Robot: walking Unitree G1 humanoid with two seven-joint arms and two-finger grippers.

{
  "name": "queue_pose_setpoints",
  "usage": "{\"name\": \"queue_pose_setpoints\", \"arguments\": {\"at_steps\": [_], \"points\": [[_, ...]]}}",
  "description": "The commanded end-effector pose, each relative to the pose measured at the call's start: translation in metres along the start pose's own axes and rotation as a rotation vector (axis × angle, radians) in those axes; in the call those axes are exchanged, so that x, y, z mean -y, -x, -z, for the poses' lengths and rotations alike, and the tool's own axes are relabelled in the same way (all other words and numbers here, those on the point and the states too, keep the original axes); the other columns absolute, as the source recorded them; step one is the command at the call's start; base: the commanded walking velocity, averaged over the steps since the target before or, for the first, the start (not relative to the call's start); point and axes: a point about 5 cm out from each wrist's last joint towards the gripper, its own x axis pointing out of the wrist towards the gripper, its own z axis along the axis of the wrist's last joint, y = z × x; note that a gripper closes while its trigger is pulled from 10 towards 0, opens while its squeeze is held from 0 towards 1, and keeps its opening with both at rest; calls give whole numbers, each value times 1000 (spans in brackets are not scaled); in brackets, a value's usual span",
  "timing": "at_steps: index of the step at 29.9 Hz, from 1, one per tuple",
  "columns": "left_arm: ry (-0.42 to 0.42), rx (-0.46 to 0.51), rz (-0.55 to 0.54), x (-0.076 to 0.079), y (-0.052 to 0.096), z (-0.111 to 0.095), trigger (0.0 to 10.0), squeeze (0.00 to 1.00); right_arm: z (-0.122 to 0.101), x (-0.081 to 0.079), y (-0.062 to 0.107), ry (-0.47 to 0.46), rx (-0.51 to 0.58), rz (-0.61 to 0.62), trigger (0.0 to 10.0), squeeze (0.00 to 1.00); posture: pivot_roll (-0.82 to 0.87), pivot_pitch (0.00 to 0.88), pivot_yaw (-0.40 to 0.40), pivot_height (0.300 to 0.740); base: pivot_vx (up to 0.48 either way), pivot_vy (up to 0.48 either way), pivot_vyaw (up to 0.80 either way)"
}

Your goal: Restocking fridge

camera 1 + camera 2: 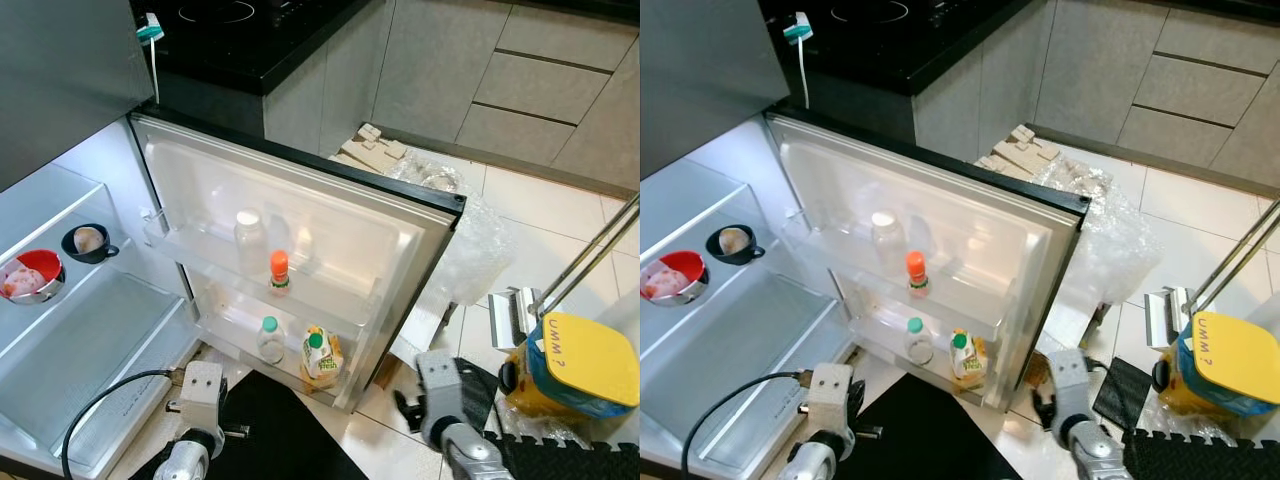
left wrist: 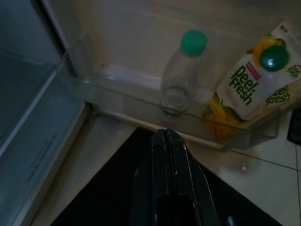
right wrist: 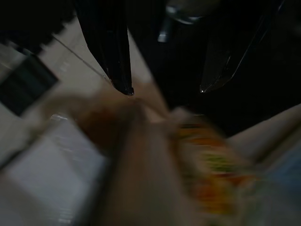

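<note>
The fridge door [image 1: 330, 215] stands wide open. Its upper shelf holds a clear white-capped jar [image 1: 248, 238] and a small orange-capped bottle [image 1: 279, 272]. On the lower shelf stand a clear green-capped bottle [image 2: 181, 75] and a Peel Fresh juice carton [image 2: 249, 89]. My left gripper [image 2: 164, 133] is shut and empty, low in front of that lower shelf, a short way from the bottle. My right gripper [image 3: 164, 89] is open near the floor by the door's outer corner; its wrist view is blurred. Inside the fridge sit a red bowl [image 1: 30, 277] and a black cup [image 1: 88, 243].
A black mat [image 1: 270, 430] lies on the floor below the door. To the right stand a blue container with a yellow lid [image 1: 585, 365] and slanting metal rods [image 1: 590, 255]. Bubble wrap [image 1: 480, 240] and cardboard pieces [image 1: 375, 150] lie behind the door, before grey cabinets.
</note>
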Motion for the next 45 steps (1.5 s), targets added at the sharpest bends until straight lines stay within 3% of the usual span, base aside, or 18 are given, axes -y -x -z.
{"name": "queue_pose_setpoints", "arguments": {"at_steps": [1, 3, 4, 5, 7, 10, 14, 17, 18, 19, 26, 28, 29, 30, 31, 32, 35, 45], "points": [[-38, -6, 45, 3, 4, 4, 10000, 0, -2, -1, 1, 9, 18, -58, 10000, 0, -158, 93, -50, 740, 0, 0, 0], [-58, -1, 70, 5, 5, 3, 10000, 0, -4, -4, 1, 15, 29, -116, 10000, 0, -159, 93, -49, 740, 0, 0, 0], [-77, 10, 95, 6, 5, 2, 10000, 0, -7, -8, 0, 19, 41, -177, 4314, 0, -161, 99, -45, 740, 0, 0, 0], [-104, 77, 179, 9, 4, -9, 10000, 0, -26, -20, -2, 42, 109, -369, 0, 0, -167, 106, -40, 740, 0, 0, 0], [-114, 103, 208, 10, 4, -13, 10000, 0, -34, -24, -2, 55, 136, -430, 0, 0, -167, 106, -40, 740, 0, 0, 0], [-191, 180, 355, 9, 6, -31, 10000, 0, -83, -32, 4, 90, 281, -607, 0, 0, -170, 120, -34, 740, 0, 0, 0], [-236, 206, 423, 7, 9, -39, 10000, 0, -111, -35, 12, 120, 352, -687, 0, 0, -169, 120, -33, 740, 0, 0, 0], [-272, 234, 476, 1, 13, -50, 10000, 0, -156, -36, 28, 157, 469, -772, 0, 0, -168, 122, -35, 740, 0, 0, 0], [-272, 234, 476, 1, 13, -50, 10000, 0, -156, -36, 28, 157, 469, -772, 0, 0, -168, 122, -35, 740, 0, 0, 0], [-290, 240, 495, -4, 14, -55, 10000, 0, -184, -37, 40, 176, 542, -831, 0, 0, -173, 128, -34, 740, 0, 0, 0], [-292, 269, 552, 0, 15, -70, 10000, 0, -237, -41, 73, 196, 669, -944, 0, 0, -178, 133, -38, 740, 0, 0, 0], [-279, 295, 556, 4, 14, -77, 10000, 0, -241, -41, 75, 226, 663, -936, 0, 0, -178, 133, -38, 740, 0, 0, 0], [-269, 310, 561, 6, 14, -81, 10000, 0, -242, -41, 78, 245, 652, -931, 2902, 0, -178, 133, -38, 740, 0, 0, 0], [-252, 331, 564, 9, 13, -87, 10000, 0, -241, -40, 78, 293, 618, -918, 4314, 0, -178, 138, -40, 740, 0, 0, 0], [-240, 350, 567, 13, 13, -92, 10000, 0, -237, -40, 76, 353, 578, -897, 8745, 0, -180, 139, -40, 740, 0, 0, 0], [-237, 361, 572, 15, 13, -95, 10000, 0, -232, -39, 74, 409, 540, -874, 10000, 0, -180, 139, -40, 740, 0, 0, 0], [-238, 387, 590, 23, 13, -103, 10000, 0, -219, -38, 66, 521, 433, -810, 10000, 0, -180, 142, -42, 740, 0, 0, 0], [-226, 431, 622, 35, 12, -121, 10000, 0, -219, -34, 48, 633, 403, -617, 10000, 0, -180, 142, -41, 740, 0, 0, 0]]}}
